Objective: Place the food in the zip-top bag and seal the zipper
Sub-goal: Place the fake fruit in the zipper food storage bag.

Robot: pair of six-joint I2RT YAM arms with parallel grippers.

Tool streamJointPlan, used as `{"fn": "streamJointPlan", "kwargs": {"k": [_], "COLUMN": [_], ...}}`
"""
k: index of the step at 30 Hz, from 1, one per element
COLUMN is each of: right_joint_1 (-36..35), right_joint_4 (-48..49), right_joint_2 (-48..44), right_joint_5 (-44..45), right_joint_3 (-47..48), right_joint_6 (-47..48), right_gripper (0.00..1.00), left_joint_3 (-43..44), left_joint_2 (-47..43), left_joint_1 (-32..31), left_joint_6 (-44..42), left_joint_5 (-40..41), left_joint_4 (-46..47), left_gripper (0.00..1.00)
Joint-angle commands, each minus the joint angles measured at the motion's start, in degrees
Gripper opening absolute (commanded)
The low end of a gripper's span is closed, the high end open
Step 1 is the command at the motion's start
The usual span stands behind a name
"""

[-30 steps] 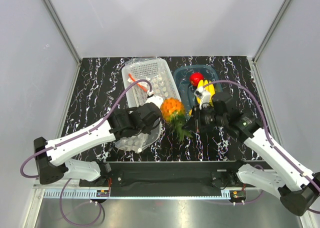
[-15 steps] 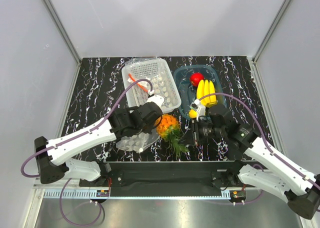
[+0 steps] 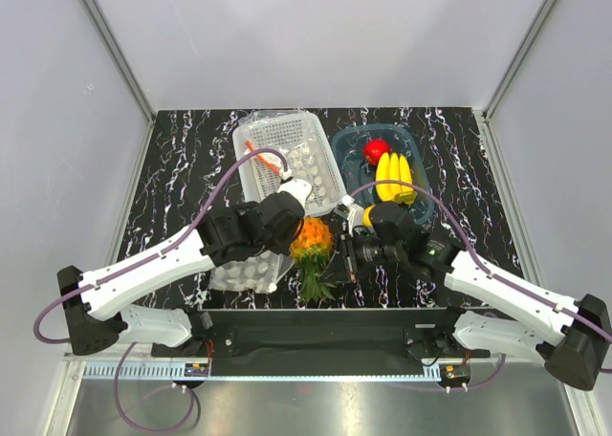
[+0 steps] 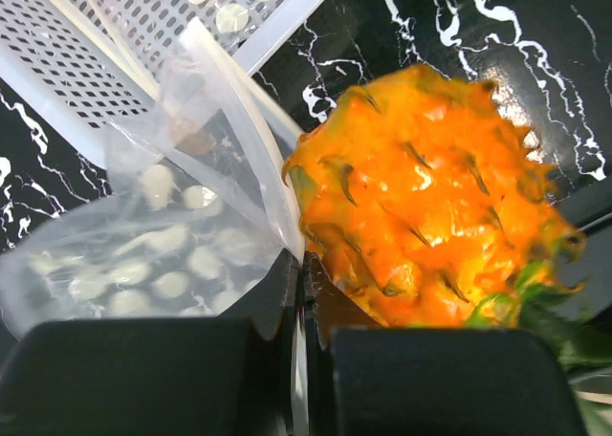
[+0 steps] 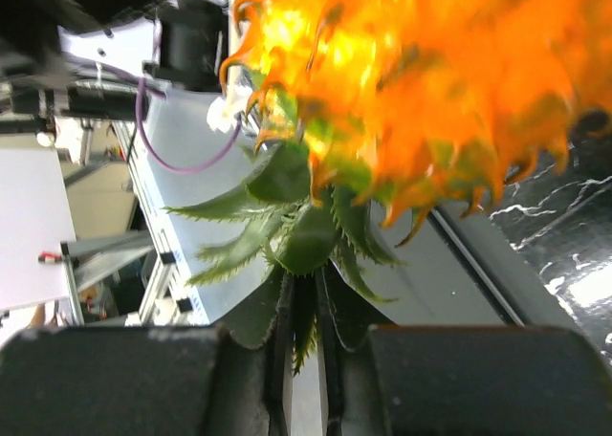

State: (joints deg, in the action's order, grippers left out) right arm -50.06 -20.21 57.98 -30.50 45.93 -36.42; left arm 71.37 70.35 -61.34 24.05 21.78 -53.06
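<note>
Pineapple (image 4: 421, 197): orange toy with green leaves; its body is pressed against the bag's open lip and is not inside.
Bag (image 4: 143, 254): clear pouch with white dots, hanging from the left gripper above the table, mouth turned toward the pineapple.
Zipper (image 4: 239, 106): pale strip along the bag's mouth, unsealed.
Left gripper (image 4: 298, 307): pressed together on the bag's mouth edge, pinching one lip.
Right gripper (image 5: 304, 326): pinching the leaves (image 5: 287, 216), on the side of the pineapple away from the bag.
Step in hand: by my reading, feeding the pineapple into the bag.
Doing it well: lift the pinched lip so the mouth gapes. Push the body in first, low and along the bag. Let go of the leaves only once the body is past the zipper.
Risk: the spikes may catch the film and shove the bag along.
Basket (image 4: 86, 44): white, perforated, just behind the bag.
Tub (image 3: 350, 173): blue, well apart from the bag, holding the banana (image 3: 394, 176) and red fruit (image 3: 375, 150).
</note>
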Motion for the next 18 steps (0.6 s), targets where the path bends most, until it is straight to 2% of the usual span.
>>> {"fn": "streamJointPlan", "kwargs": {"k": [1, 9, 18], "right_joint_1": [-2.9, -3.6, -5.0], "right_joint_4": [5.0, -0.4, -6.9], "right_joint_2": [1.3, 2.1, 3.8], "right_joint_5": [1.5, 2.7, 0.2], "right_joint_3": [-0.1, 1.8, 5.3], "right_joint_6": [-0.4, 3.4, 8.9], "right_gripper": [0.0, 0.0, 0.0], "left_joint_3": [3.5, 2.3, -1.1], "left_joint_2": [-1.1, -3.3, -5.0], "left_joint_1": [-0.1, -0.1, -0.1], "left_joint_6": [-1.5, -3.0, -7.3], "left_joint_5": [-1.4, -2.4, -15.4], "left_joint_4": [1.9, 2.3, 8.5], "left_gripper": [0.0, 0.0, 0.0]}}
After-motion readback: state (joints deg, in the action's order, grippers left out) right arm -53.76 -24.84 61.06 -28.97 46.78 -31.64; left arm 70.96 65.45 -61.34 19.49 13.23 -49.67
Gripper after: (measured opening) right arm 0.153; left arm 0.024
